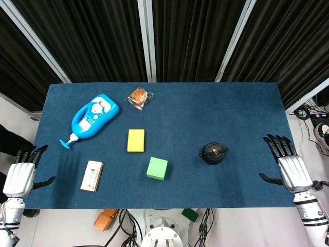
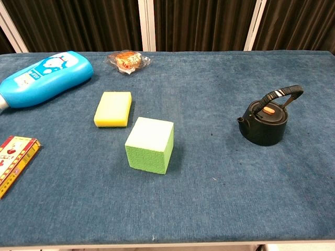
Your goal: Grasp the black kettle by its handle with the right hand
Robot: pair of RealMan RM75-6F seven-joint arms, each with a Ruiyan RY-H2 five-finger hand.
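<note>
A small black kettle [image 1: 213, 153] [image 2: 265, 122] stands upright on the blue table [image 1: 205, 113], right of centre, its arched handle [image 2: 283, 97] raised over an orange-knobbed lid. My right hand [image 1: 288, 165] lies open at the table's right edge, well to the right of the kettle and apart from it. At the left edge rests my left hand [image 1: 23, 172], open with fingers spread and holding nothing. Neither hand shows in the chest view.
A green cube [image 1: 157, 168] [image 2: 149, 144] and a yellow sponge [image 1: 136, 140] [image 2: 113, 109] sit mid-table. A blue bottle [image 1: 92, 118] [image 2: 42, 78] lies at the left, a wrapped snack [image 1: 139, 96] [image 2: 126, 60] at the back, a flat box [image 1: 92, 175] [image 2: 13, 159] near the front left.
</note>
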